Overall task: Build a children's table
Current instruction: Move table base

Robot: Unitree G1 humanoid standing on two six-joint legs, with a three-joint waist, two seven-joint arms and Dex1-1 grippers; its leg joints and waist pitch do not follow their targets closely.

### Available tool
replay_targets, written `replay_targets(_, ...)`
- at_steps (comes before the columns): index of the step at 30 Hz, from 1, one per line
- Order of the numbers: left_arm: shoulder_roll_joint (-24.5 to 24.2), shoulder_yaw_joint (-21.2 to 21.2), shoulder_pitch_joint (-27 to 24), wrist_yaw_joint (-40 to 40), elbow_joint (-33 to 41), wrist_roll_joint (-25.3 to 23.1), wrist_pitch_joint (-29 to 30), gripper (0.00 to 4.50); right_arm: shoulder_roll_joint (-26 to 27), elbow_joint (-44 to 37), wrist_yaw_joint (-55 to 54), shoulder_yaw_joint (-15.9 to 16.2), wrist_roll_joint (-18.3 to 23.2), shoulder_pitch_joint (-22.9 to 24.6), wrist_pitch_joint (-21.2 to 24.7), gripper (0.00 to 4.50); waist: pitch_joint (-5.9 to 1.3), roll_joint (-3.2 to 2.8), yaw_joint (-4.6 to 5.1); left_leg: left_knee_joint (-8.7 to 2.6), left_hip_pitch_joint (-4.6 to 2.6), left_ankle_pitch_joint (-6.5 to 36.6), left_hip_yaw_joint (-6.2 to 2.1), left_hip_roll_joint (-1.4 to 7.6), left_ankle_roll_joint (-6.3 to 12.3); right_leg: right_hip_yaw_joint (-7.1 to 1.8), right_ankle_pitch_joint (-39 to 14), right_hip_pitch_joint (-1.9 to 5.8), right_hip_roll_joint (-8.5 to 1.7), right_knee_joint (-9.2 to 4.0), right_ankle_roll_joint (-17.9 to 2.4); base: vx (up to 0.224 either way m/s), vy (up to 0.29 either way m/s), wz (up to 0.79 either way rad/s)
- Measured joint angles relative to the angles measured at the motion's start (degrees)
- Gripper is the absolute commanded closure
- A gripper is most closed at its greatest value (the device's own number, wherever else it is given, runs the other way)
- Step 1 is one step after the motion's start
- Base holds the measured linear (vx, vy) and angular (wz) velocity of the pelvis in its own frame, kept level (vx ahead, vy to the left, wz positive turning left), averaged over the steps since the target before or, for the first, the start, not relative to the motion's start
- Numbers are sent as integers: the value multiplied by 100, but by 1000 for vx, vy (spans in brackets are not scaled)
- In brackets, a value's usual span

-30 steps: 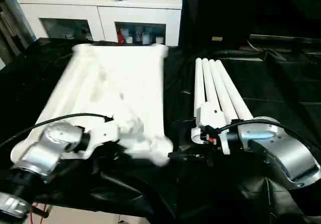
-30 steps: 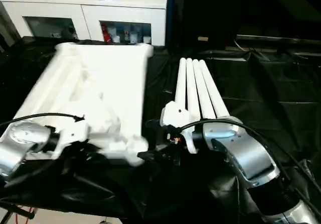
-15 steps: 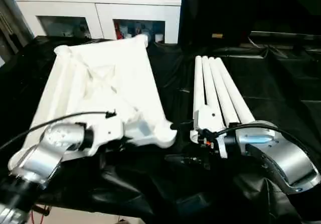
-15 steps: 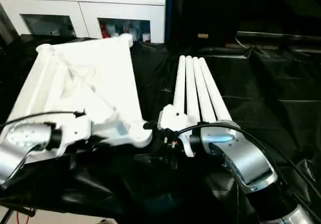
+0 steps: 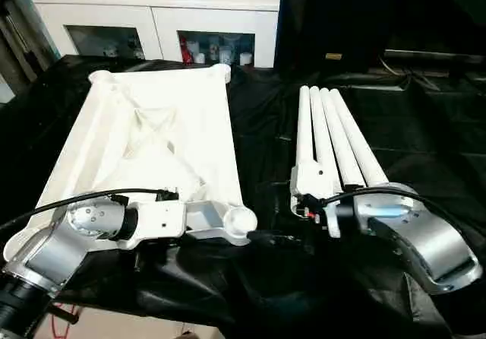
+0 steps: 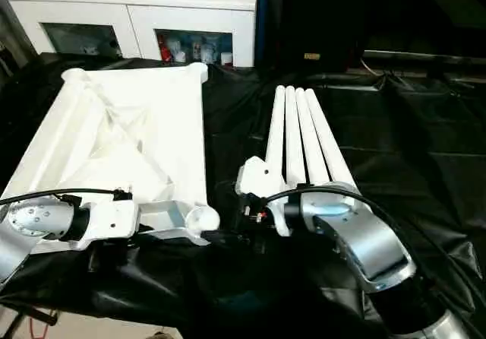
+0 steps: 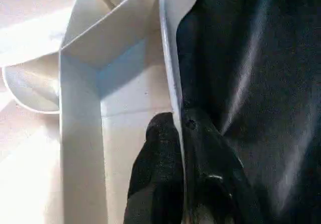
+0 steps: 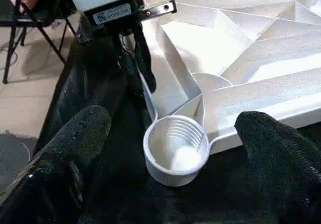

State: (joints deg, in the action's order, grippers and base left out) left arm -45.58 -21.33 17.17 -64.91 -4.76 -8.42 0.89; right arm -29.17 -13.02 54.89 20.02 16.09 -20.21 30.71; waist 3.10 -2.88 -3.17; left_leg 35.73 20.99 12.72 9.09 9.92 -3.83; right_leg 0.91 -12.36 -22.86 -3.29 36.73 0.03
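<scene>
Black cloth covers the work surface; a white cabinet (image 5: 159, 4) stands at twelve o'clock. At ten o'clock the tabletop (image 5: 152, 149) lies ribs-up, the left gripper (image 7: 183, 148) pinching its near rim. Four legs (image 5: 330, 137) lie at two o'clock. The right gripper (image 8: 168, 148), fingers spread, faces the corner socket (image 8: 175, 146). Positioning is still under way; after that, I judge, it must fetch a leg.

Left pincer (image 8: 143, 68) clamped tight on the tabletop (image 5: 152, 137) near rim, left forearm low, right pincer (image 8: 170, 143) spread wide, fingers (image 8: 75, 138) apart
</scene>
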Motion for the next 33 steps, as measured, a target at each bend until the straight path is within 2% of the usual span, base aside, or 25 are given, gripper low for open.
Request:
replay_targets(4,-17,-114,187,-16,-261,-78,-143,447,115,0,-129,60,-28,68,-6,0,2,-92,-21,0,0,-5,-5,0,-8,2,0,-3,1,10,-1,0,0,0)
replay_targets(7,-31,-115,316,-15,-542,-131,-253,447,138,0,-174,67,-52,119,-6,0,2,-131,-8,0,-1,-6,-6,-1,-11,2,1,-5,0,19,-2,0,0,0)
replay_targets(16,-361,-105,370,25,-746,-340,-266,447,183,0,-202,67,-77,158,-7,0,0,-149,87,-4,-2,-8,-14,0,-14,2,6,-11,6,28,-11,0,0,0)
replay_targets(24,-365,-85,345,25,-748,-296,-145,447,257,3,-220,80,-101,152,-108,0,-1,-151,90,-4,-3,-10,-14,0,-17,2,7,-10,6,28,-12,0,0,0)
replay_targets(27,-220,138,164,25,-628,-121,268,447,245,4,-227,79,-114,146,-124,0,-7,-177,99,-4,-3,-10,-10,-3,-17,-2,7,-8,5,24,-12,0,0,0)
replay_targets(33,-21,233,26,94,-275,-37,760,447,177,4,-268,60,-213,147,-153,0,-16,-203,121,-4,0,-10,-7,-4,-16,-6,6,-7,4,11,-11,0,0,0)
